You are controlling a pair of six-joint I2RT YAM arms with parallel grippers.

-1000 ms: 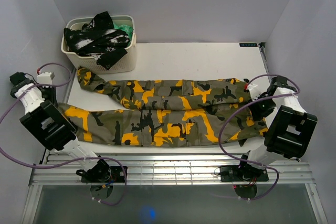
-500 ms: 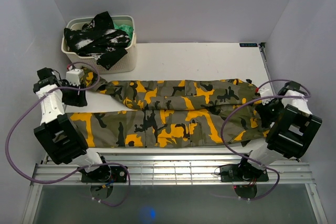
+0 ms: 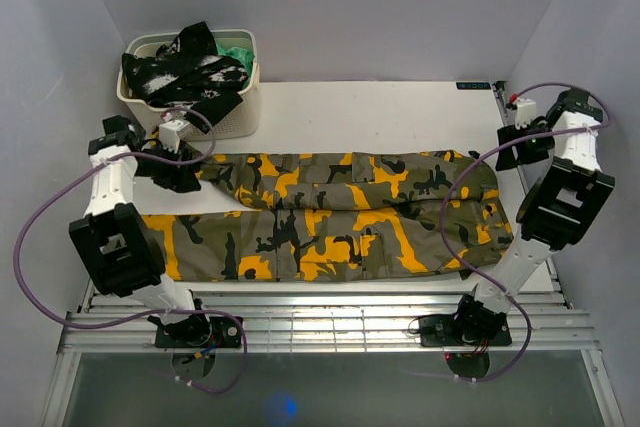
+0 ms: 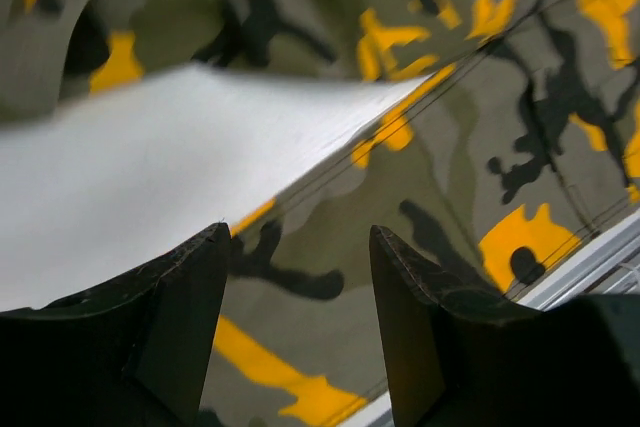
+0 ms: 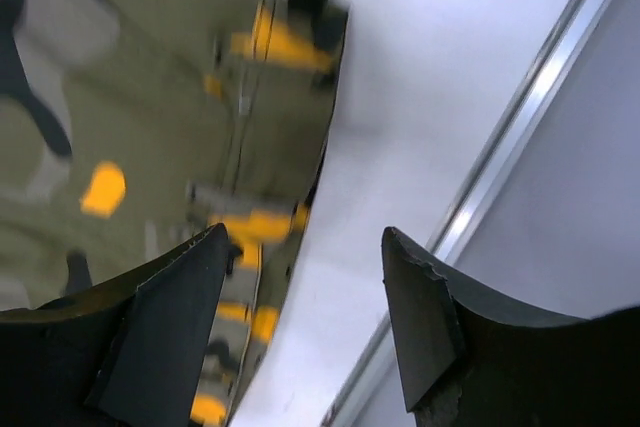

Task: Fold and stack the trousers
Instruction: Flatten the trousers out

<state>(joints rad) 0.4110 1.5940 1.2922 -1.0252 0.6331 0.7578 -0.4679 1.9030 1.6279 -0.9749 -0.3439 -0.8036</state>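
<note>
The camouflage trousers (image 3: pixel 340 212) lie flat on the white table (image 3: pixel 380 112), both legs stretched to the left and the waist at the right. My left gripper (image 3: pixel 190 175) hovers over the far leg's cuff end, open with nothing between its fingers; its wrist view shows the trousers (image 4: pixel 440 167) below the left gripper (image 4: pixel 300 247). My right gripper (image 3: pixel 512 152) is at the waist's far right corner, open and empty. In the right wrist view the trousers' waist edge (image 5: pixel 250 127) lies left of the right gripper (image 5: pixel 305 247), above bare table.
A white basket (image 3: pixel 240 112) stands at the back left, holding a black-and-white garment (image 3: pixel 185 72) and green cloth (image 3: pixel 238 52). A metal rail (image 3: pixel 503 112) runs along the table's right edge. Grey walls close in on both sides.
Both arms have swung, the left rightward to the far leg's cuff, the right toward the far side to the waist's far corner. The far leg's bent end still points back toward the basket.
</note>
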